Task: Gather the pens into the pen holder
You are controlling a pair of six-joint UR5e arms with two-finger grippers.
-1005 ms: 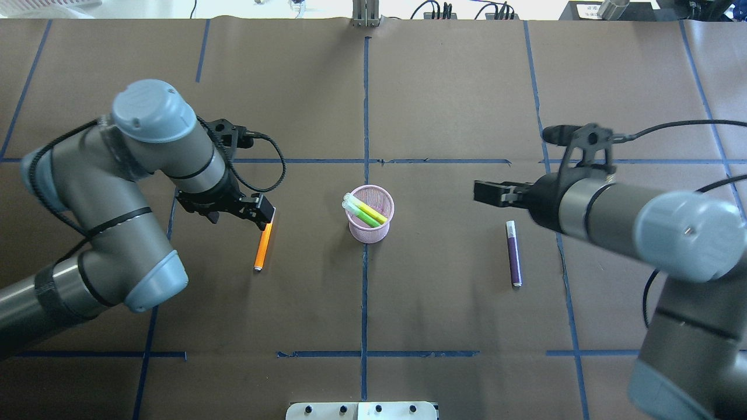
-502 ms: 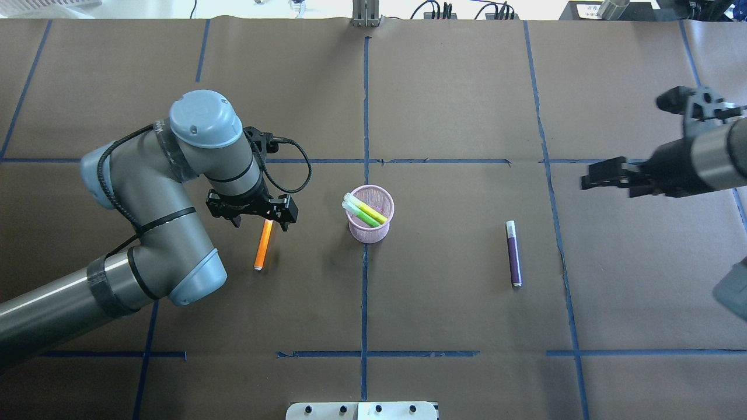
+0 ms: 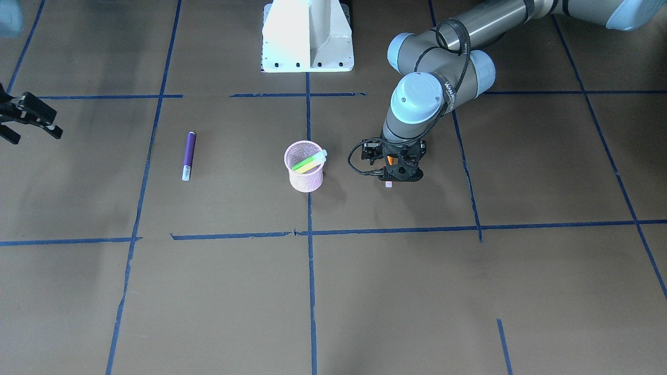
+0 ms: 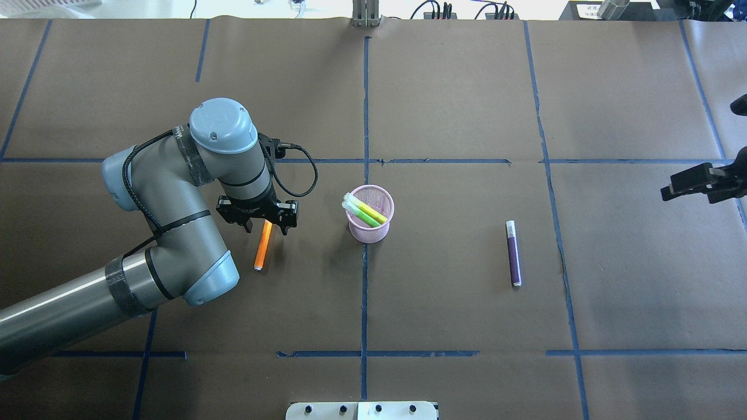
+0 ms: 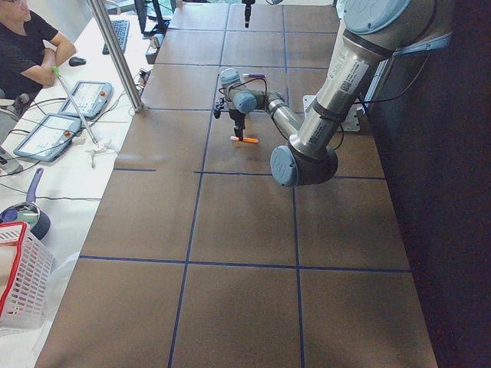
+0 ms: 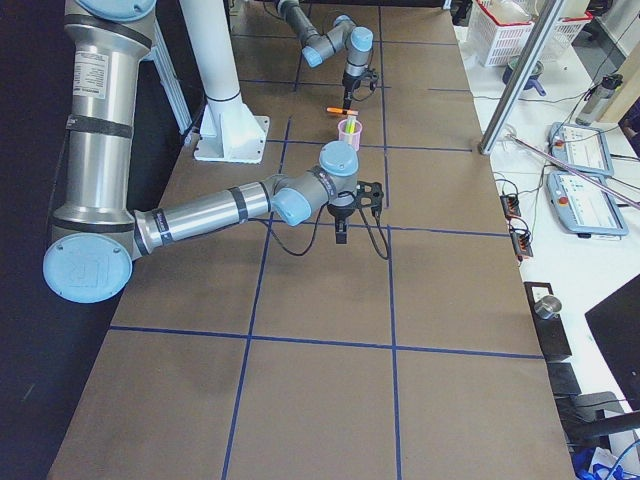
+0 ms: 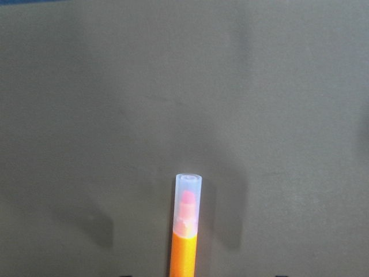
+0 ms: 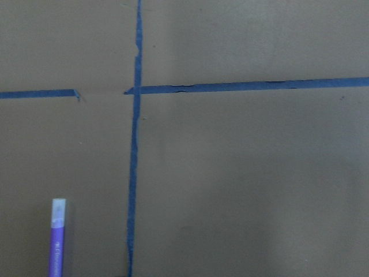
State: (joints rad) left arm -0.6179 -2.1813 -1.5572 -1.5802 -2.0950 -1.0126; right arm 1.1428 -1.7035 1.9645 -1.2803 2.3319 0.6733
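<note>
Since a second ago my right gripper (image 4: 670, 191) has drawn back from the middle to the right edge of the tabletop (image 4: 455, 326), and my left arm has turned so that my left gripper (image 4: 266, 224) now stands over the far end of the orange pen (image 4: 262, 249). The pens and the pen holder (image 4: 369, 233) have not moved.

The orange pen lies flat on the left half of the tabletop, beside the holder but not touching it. Its long axis runs from the far edge toward the near edge, tilted a little, with the pale cap end on the far side. My left gripper is released, with one jaw on each side of the pen, so the closing line goes across the pen's length. I judge that this is right for a grasp near the cap. The jaws are a few centimetres above the paper.

The holder stands upright at the middle of the tabletop, with the yellow pen (image 4: 373, 213) and the green pen (image 4: 366, 218) leaning inside it. The purple pen (image 4: 513, 256) lies on the right half, its long axis also far to near. My right gripper is well apart from it, and its jaws seem parted and hold nothing.

My left gripper is much the nearer one to the orange pen, and the holder is to its right.
</note>
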